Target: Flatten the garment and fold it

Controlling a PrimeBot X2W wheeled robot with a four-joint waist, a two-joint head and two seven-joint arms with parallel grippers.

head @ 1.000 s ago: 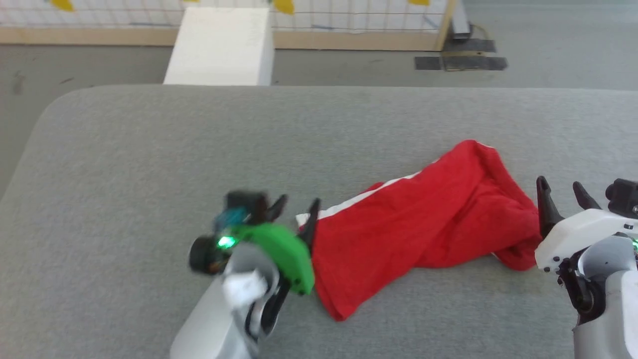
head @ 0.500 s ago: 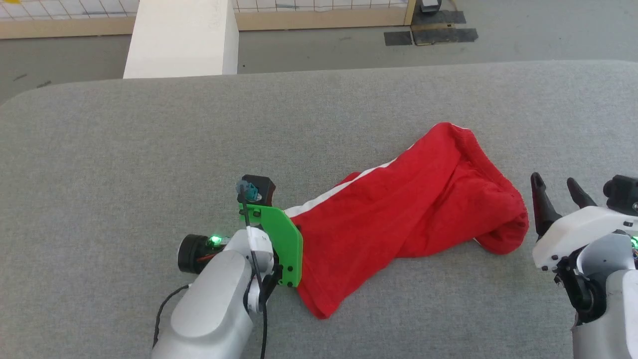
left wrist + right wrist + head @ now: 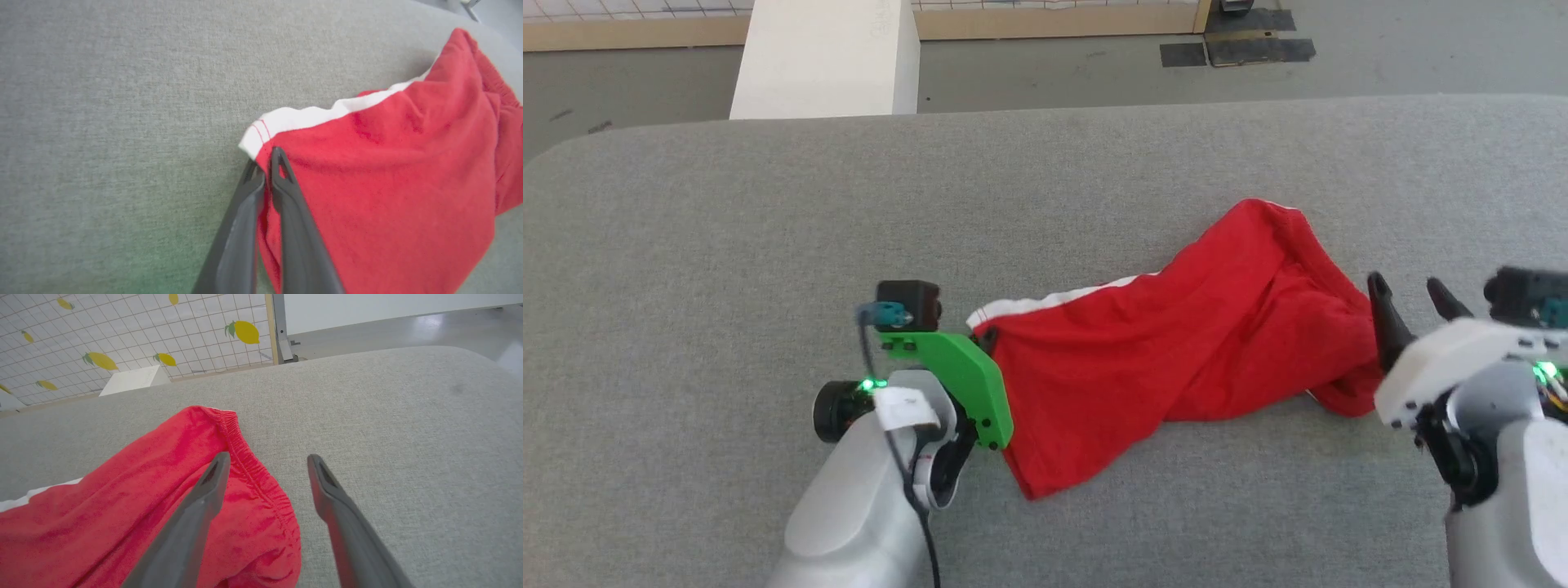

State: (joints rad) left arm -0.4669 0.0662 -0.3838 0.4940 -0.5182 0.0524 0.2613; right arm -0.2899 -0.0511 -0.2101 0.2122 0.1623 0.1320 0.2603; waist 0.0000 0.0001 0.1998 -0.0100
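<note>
Red garment point(image 3: 1176, 351) bunched on the tabletop point(image 3: 727, 245), stretching from left pincer point(image 3: 265, 161), clamped on its corner beside the white trim point(image 3: 310, 116), to right pincer point(image 3: 267, 458), spread wide (gripping nothing) beside the elastic hem point(image 3: 250, 467)

The garment point(image 3: 1176, 367) lay on the bench point(image 3: 727, 245), stretched slantwise, its left end nearer me and its right end farther back. My left end effector point(image 3: 264, 161) sat at the garment's left corner, its fingers pinched together on the fabric just beneath the trim band point(image 3: 310, 116), which ran along the garment's rear edge. My right end effector point(image 3: 268, 458) stood at the garment's right end with its jaws apart, one finger above the garment's edge and the other over bare bench just to the garment's right. Behind the garment, past the bench's far edge, a block point(image 3: 825, 57) stood on the floor point(image 3: 1054, 69) to the left. Mats point(image 3: 1237, 51) lay on that floor to the right.
</note>
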